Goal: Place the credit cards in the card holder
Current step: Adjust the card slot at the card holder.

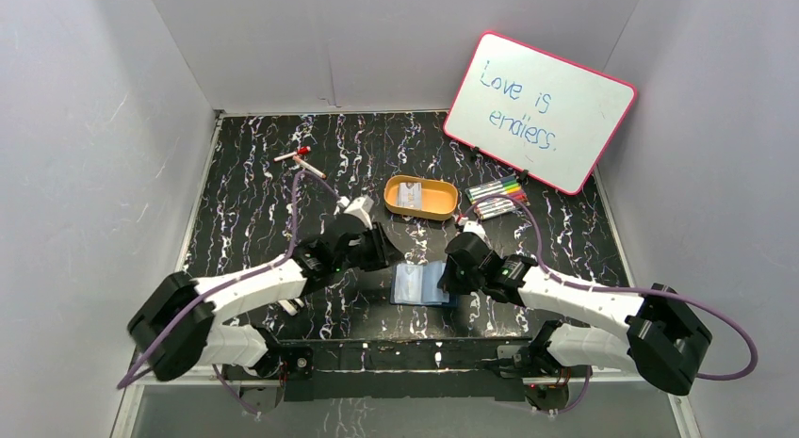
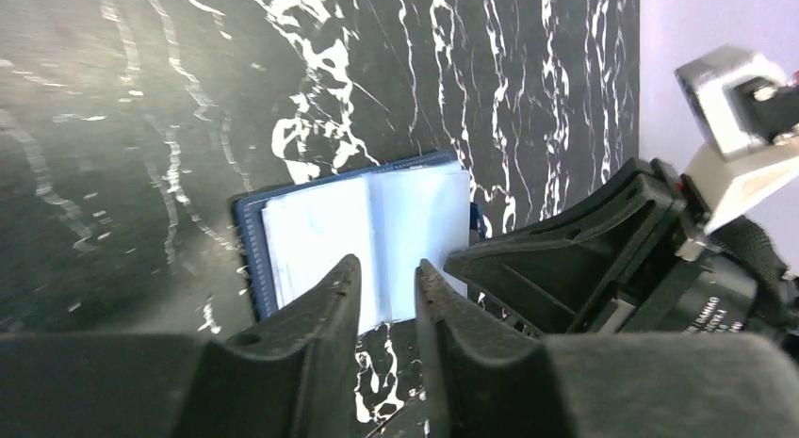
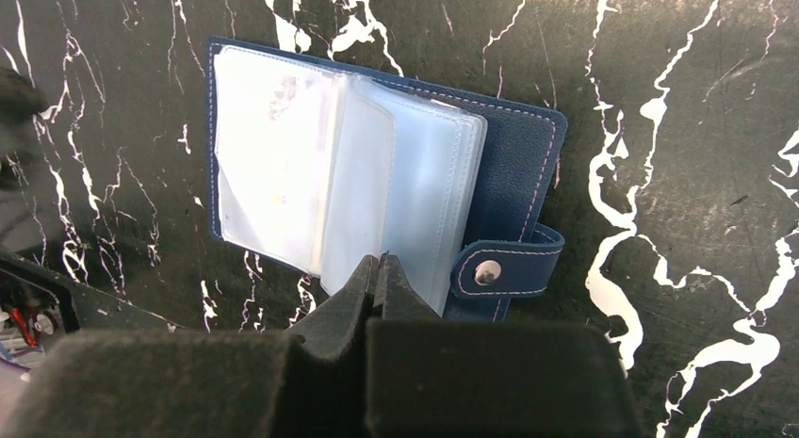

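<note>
End effector [image 3: 380,262], maybe on navy holder [image 3: 514,165]

The blue card holder [image 3: 516,160] lies open on the black bench [image 3: 678,99], which has white lines. Its clear sleeves [image 3: 415,174] fan out from the middle. The left sleeve looks whiter, with faint dark marks. A tab with a round snap [image 3: 487,272] sticks out at the bottom right. The right gripper [image 3: 380,263] has its fingers pressed together. Its tips are over the bottom edge of the sleeves.
</note>
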{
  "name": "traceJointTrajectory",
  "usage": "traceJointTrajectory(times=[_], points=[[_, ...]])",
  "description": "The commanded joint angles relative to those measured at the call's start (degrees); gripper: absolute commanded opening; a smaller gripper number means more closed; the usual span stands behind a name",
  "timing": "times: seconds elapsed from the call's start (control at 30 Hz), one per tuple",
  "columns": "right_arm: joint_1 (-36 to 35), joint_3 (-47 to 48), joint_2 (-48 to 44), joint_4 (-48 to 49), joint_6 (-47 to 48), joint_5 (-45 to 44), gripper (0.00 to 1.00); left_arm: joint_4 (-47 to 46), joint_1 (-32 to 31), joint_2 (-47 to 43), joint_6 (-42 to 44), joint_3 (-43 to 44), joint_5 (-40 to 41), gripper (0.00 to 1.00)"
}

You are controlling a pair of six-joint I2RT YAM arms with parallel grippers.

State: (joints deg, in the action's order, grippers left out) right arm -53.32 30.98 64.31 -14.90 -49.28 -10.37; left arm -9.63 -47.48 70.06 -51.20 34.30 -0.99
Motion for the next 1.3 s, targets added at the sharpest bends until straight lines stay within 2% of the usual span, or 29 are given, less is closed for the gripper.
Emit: traceJointTrajectory(times=[0.0, 0.1, 0.33, 0.5, 0.57, 0.63, 0.73, 0.9, 1.1, 1.27], points=[[0.2, 0.6, 0.8, 1.4, 0.2, -1.2, 0.0, -13.2, -0.3, 9.6, -1.0, -1.6, -12.2, 0.21], [0.2, 0.6, 1.1, 0.8, 0.3, -1.6, 0.0, -18.2, -0.4, 14.8, -2.4, -2.6, -14.2, 0.13], [0.2, 0.3, -0.2, -2.4, -0.2, -2.4, 0.0, -19.5, -0.4, 19.2, -2.4, -4.4, -12.2, 0.01], [0.2, 1.2, -5.6, -8.1, -0.6, -3.4, 0.29, -16.9, -0.3, 19.9, -2.8, -6.1, -8.4, 0.0], [0.3, 2.9, -8.5, -10.5, 0.1, -3.3, 0.37, -16.6, -0.4, 19.7, -3.2, -6.9, -7.4, 0.0], [0.3, 5.7, -10.7, -12.5, 1.3, -2.8, 0.4, -16.2, -0.4, 19.2, -3.5, -7.3, -6.5, 0.0], [0.2, 10.8, -11.3, -12.9, 4.0, 0.2, 0.4, -15.7, -0.4, 18.7, -3.7, -7.4, -5.6, 0.0], [-0.3, 14.5, -4.7, -5.5, 5.8, 9.1, 0.39, -15.1, -0.3, 17.8, -4.4, -7.7, -4.4, 0.0], [-0.2, 7.6, 0.7, 5.9, 0.8, 5.8, 0.35, -15.8, -0.4, 16.2, -5.8, -9.3, -3.4, 0.0], [0.7, 3.9, 6.0, 8.5, 0.0, 4.9, 0.34, -14.4, -0.3, 15.7, -5.5, -9.0, -3.0, 0.0]])
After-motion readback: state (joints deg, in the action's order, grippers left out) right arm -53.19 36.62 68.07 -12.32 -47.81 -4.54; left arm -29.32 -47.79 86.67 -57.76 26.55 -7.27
